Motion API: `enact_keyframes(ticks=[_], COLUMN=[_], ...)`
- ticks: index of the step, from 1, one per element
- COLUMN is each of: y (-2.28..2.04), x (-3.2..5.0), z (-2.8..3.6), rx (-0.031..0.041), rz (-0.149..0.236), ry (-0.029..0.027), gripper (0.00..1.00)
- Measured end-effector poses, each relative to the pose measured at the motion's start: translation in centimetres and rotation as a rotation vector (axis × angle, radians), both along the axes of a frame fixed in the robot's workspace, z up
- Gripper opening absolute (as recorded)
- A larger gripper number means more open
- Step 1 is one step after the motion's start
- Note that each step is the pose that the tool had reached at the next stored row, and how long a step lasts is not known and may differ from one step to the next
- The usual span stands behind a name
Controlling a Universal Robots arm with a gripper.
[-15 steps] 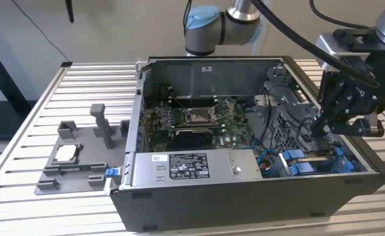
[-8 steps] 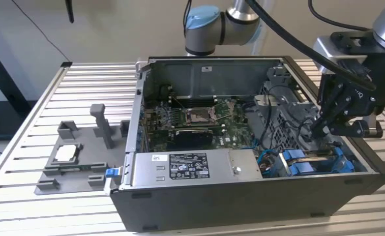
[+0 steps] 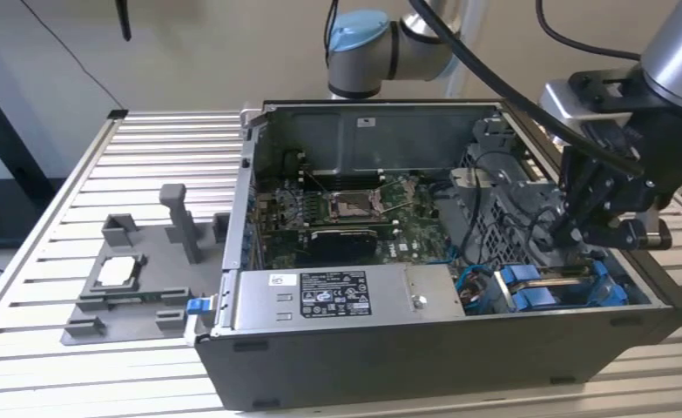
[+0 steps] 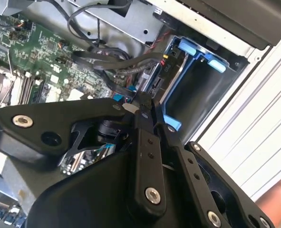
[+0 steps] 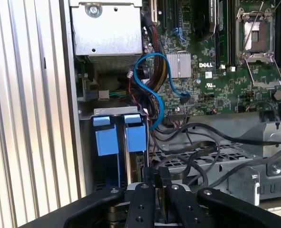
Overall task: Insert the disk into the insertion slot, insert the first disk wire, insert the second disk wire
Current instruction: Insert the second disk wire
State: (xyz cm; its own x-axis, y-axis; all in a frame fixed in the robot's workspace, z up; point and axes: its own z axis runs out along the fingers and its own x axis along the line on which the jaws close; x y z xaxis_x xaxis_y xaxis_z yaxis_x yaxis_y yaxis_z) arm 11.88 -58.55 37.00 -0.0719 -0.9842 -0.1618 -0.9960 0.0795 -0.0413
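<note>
Ribbed pale metal tabletop [image 3: 73, 174] carries an open dark grey computer case [image 3: 434, 348], its green motherboard [image 3: 353, 218] exposed. At the case's corner on the exterior view's right, the flat silver-grey disk in its bright blue plastic carrier frame [image 5: 116, 140] sits inside the grey metal insertion slot [image 5: 88, 142]. The arm's black gripper [image 4: 142, 111] hovers just above that bay among black cables [image 5: 202, 142], its 2 fingers drawn narrowly together, though I cannot tell whether they pinch a wire.

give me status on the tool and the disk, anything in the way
Tool down inside the case at the drive bay, fingers closed. Disk seated in the insertion slot. Black cables loose beside the bay.
</note>
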Motion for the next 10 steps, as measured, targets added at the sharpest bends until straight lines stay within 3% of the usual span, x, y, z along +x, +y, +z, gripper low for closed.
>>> enact_keyframes(ticks=[2, 10], y=[0.0, 0.0], x=[-0.06, -0.07], z=[-0.13, -0.72], rx=[-0.0001, 0.0019], rz=[0.007, 0.023], ry=[-0.0109, -0.0139], gripper=[0.16, 0.16])
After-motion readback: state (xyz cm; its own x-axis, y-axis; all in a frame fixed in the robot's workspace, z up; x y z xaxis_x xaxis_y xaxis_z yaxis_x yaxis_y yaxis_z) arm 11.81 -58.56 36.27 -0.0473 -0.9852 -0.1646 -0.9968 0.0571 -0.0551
